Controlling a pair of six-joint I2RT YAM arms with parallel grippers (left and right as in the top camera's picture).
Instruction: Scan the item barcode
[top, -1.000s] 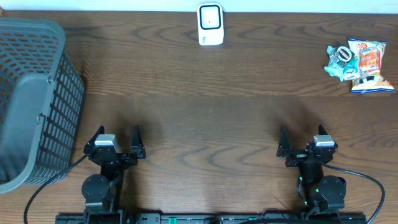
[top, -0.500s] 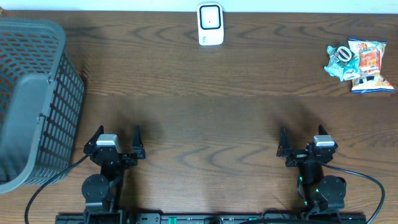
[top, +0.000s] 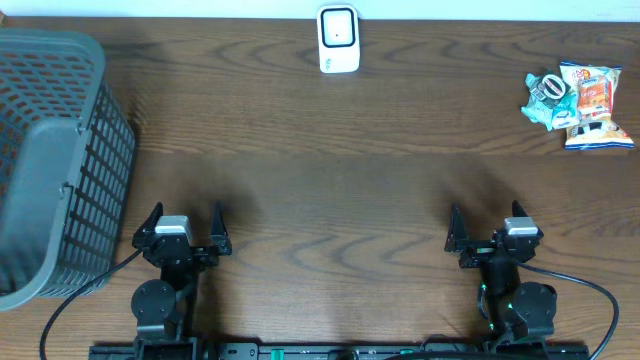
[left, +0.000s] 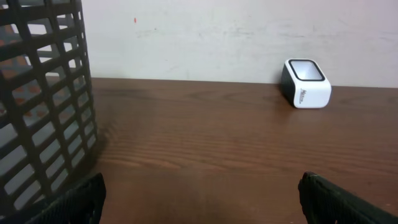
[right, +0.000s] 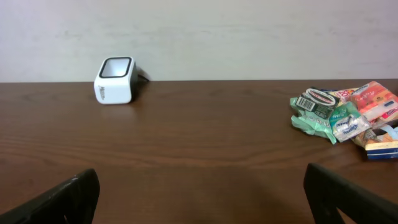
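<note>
Along the near edge of the desk (top: 330, 180) both arms sit folded low over their bases, wrists level and pointing toward the far wall. The left hand (top: 188, 215) is spread wide and holds nothing; in its wrist view its dark fingers (left: 74, 202) show only at the bottom corners. The right hand (top: 485, 218) is likewise spread wide with nothing between its fingers (right: 65, 199). The snack packets (top: 578, 100) lie in a small heap at the far right of the desk, well apart from both hands. The white scanner (top: 338, 38) stands at the far edge, mid-desk. A grey mesh basket (top: 50, 150) stands at the left.
</note>
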